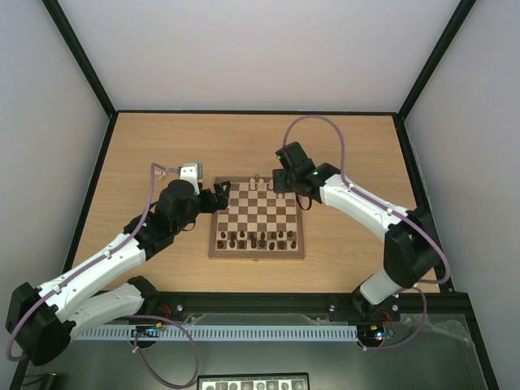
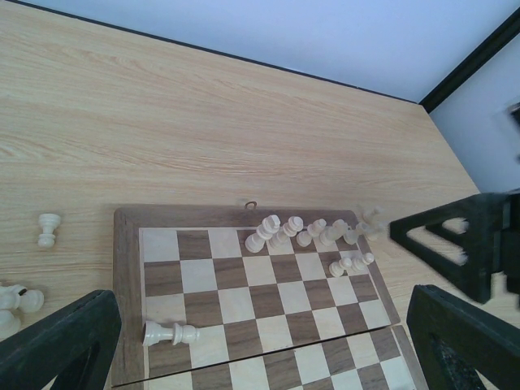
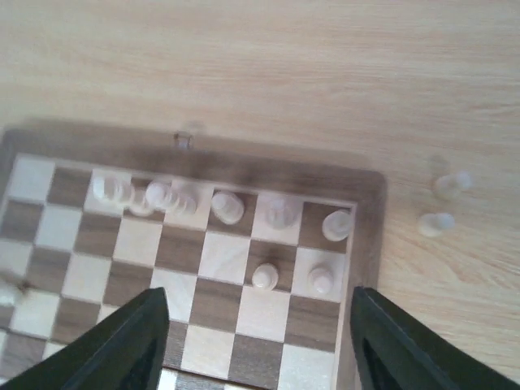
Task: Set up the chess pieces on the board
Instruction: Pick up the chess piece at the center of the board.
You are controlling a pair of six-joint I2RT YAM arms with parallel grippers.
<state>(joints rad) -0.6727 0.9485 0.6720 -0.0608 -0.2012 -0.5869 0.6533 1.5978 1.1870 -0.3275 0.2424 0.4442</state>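
- Right claw [image 3: 257,325] is spread and empty, over the square brown-checked wooden board [image 3: 367,236].
- Tiny pale cream chess pieces [image 3: 279,213] stand ahead of it.
- Left claw [image 2: 264,333] is spread too.

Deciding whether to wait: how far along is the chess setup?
Done: several chess pieces stand along the board's far row. In hand: nothing; left gripper and right gripper are open, empty. Left: one toppled piece on the board, loose pieces on the table.

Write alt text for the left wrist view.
A wooden chessboard on a table, pale chess pieces lined along its far row, one toppled piece near its left edge. The open left gripper frames the bottom corners.
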